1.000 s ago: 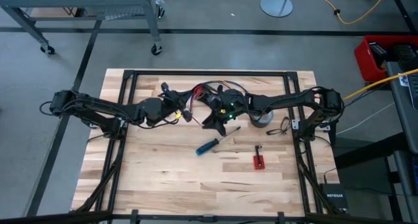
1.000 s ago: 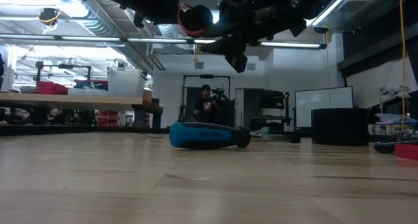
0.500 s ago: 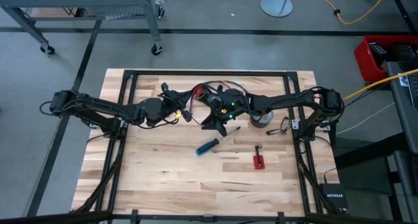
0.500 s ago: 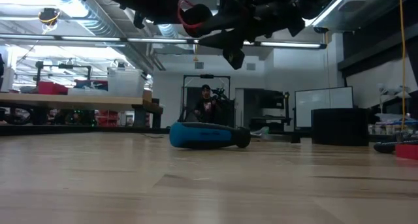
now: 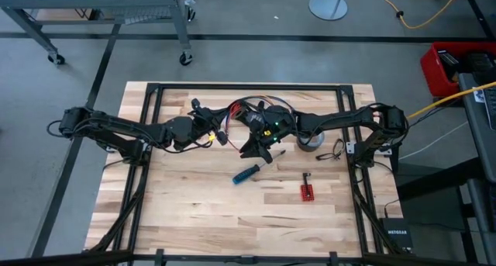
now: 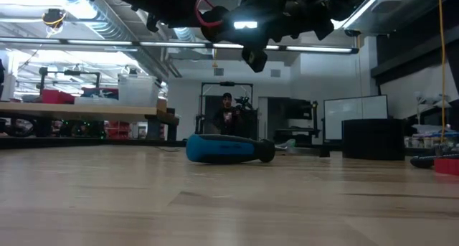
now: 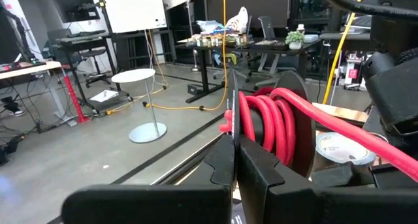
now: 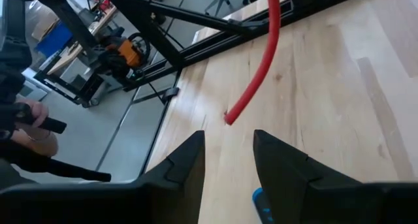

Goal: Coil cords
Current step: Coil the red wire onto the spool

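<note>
A red cord (image 7: 268, 123) is wound into a small coil that hangs high over the table's far middle (image 5: 232, 109). My left gripper (image 7: 233, 149) is shut on the coil; in the high view this gripper (image 5: 219, 134) points toward the table's right. From the coil a loose red tail (image 8: 261, 67) hangs down. My right gripper (image 8: 228, 159) stands open just short of the tail with nothing between its fingers; it faces the coil from the right (image 5: 260, 146). In the low view the coil (image 6: 208, 16) and a right finger (image 6: 254, 56) show at the top. My left gripper pinches the coil at its near rim (image 7: 226, 125) between its two shut fingers, where a red turn and a thin dark edge show. The fingers reach in level from the table's left. The coil is lifted clear of the table, and its tail end (image 8: 230, 116) hangs free.
A blue-handled screwdriver (image 5: 249, 173) lies mid-table below the grippers, with a small red part (image 5: 308, 191) to its right. A grey tape roll (image 5: 310, 142) and a dark looped wire (image 5: 335, 150) lie under the right arm. A black frame (image 5: 248, 88) borders the tabletop.
My right gripper has turned at the wrist while staying in place, and in the low view its fingertip has swung upward, nearer the red coil. The coil and my left gripper have stayed where they were.
</note>
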